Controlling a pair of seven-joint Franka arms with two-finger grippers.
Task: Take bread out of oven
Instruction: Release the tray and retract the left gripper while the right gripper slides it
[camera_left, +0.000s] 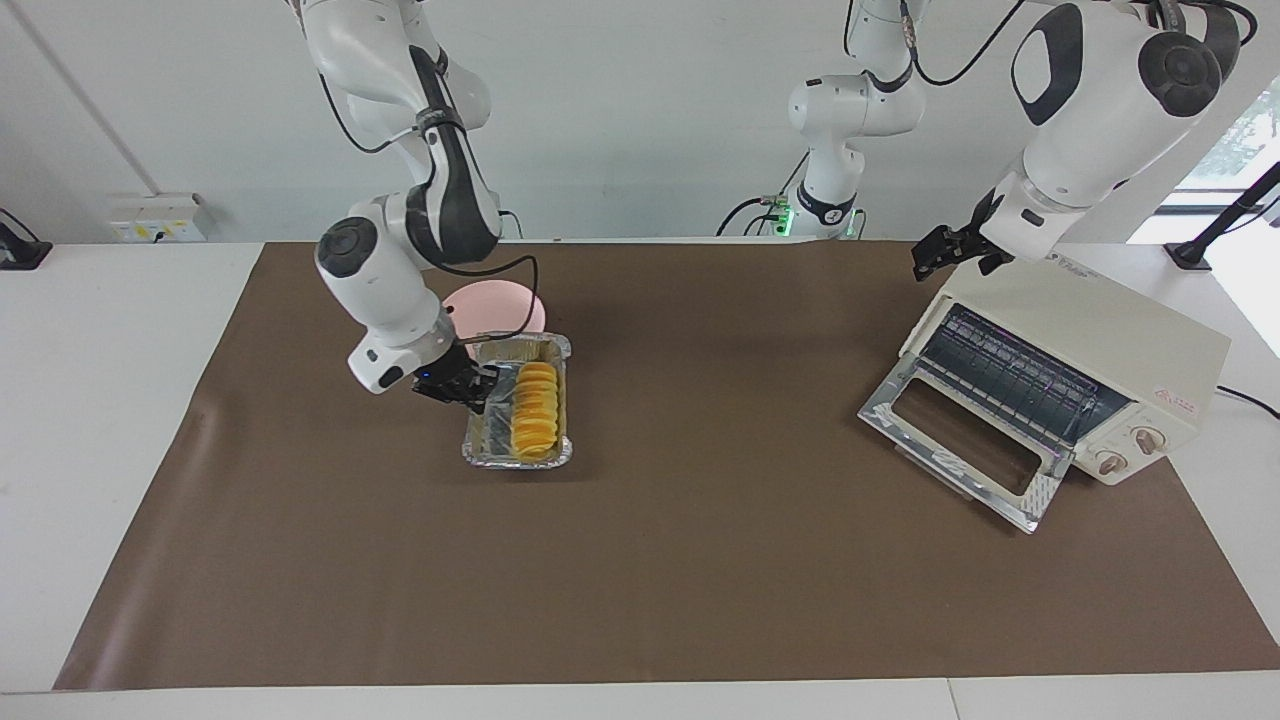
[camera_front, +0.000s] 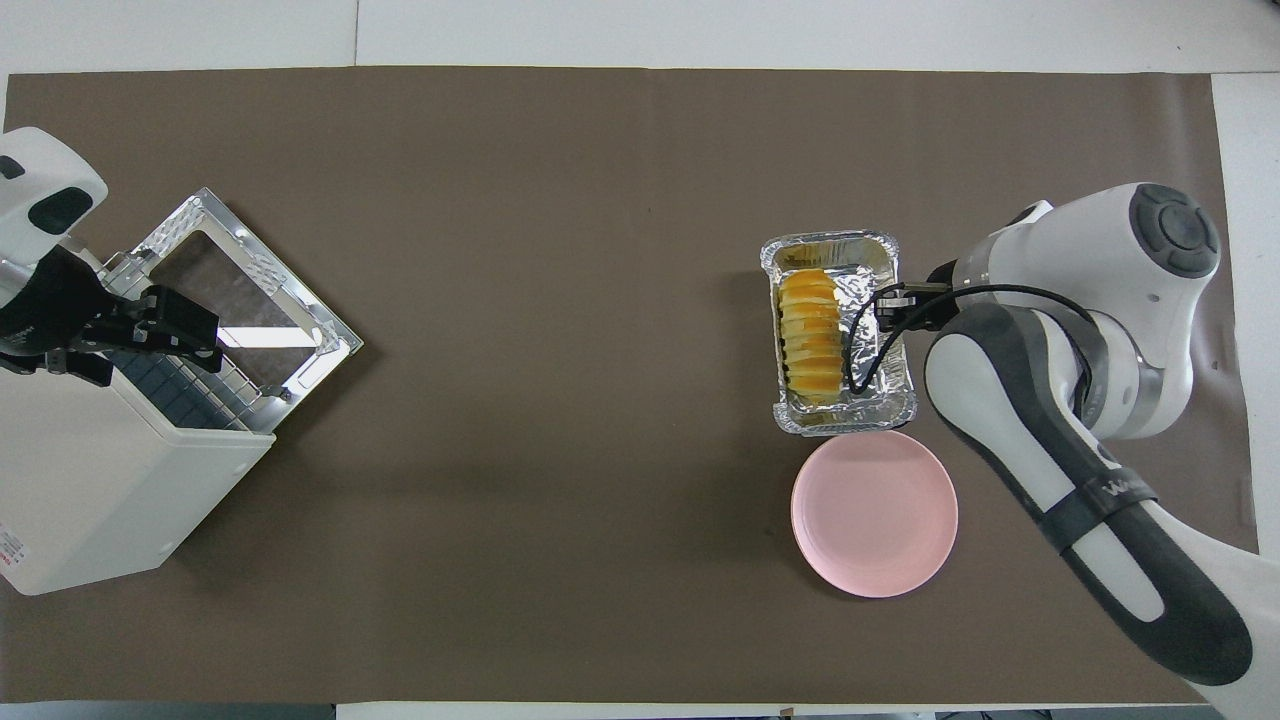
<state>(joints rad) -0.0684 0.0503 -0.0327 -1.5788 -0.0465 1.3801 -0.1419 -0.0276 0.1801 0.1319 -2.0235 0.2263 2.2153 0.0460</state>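
Note:
The golden ridged bread (camera_left: 537, 408) (camera_front: 812, 335) lies in a silver foil tray (camera_left: 515, 457) (camera_front: 845, 425) held just above the brown mat, outside the oven. My right gripper (camera_left: 480, 392) (camera_front: 890, 305) is low at the tray's side toward the right arm's end, shut on its rim. The cream oven (camera_left: 1090, 330) (camera_front: 90, 480) stands at the left arm's end with its glass door (camera_left: 960, 440) (camera_front: 250, 280) folded down and its rack bare. My left gripper (camera_left: 935, 255) (camera_front: 185, 325) waits open over the oven's top edge, holding nothing.
A pink plate (camera_left: 500, 305) (camera_front: 873, 513) lies on the mat just nearer to the robots than the foil tray, almost touching it. The brown mat (camera_left: 700, 560) stretches bare between the tray and the oven.

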